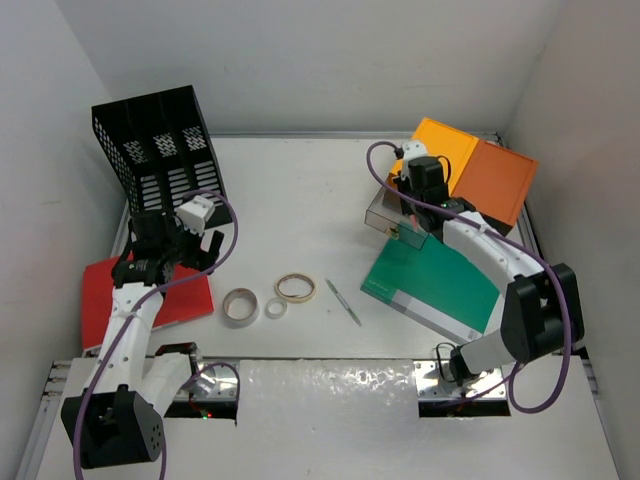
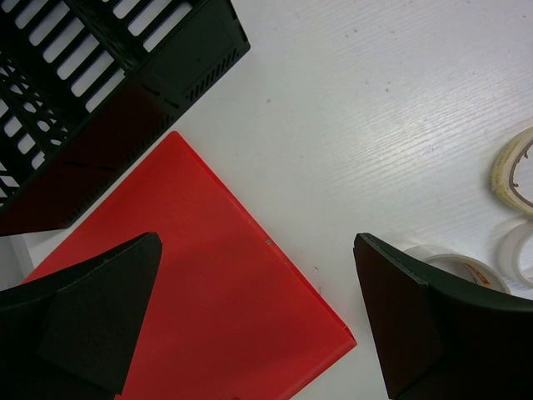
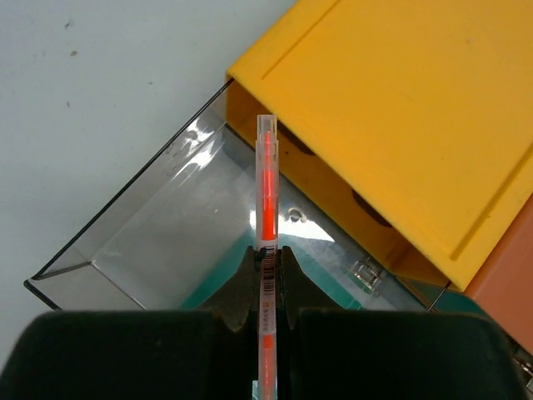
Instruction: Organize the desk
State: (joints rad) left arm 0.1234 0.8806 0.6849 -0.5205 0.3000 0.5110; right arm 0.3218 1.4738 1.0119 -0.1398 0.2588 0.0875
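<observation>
Right claw [image 3: 266, 260] pinches red pen [image 3: 266, 192] over clear drawer [image 3: 141, 208]; top view shows only pen's end.

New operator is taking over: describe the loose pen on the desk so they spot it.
On the desk, start at the green folder at right. Left of it, beside the tan tape ring, a thin grey pen lies slanted on bare tabletop. Unlike the clear red-cored pen pinched by the fingers of the right gripper, nothing holds it.
</observation>
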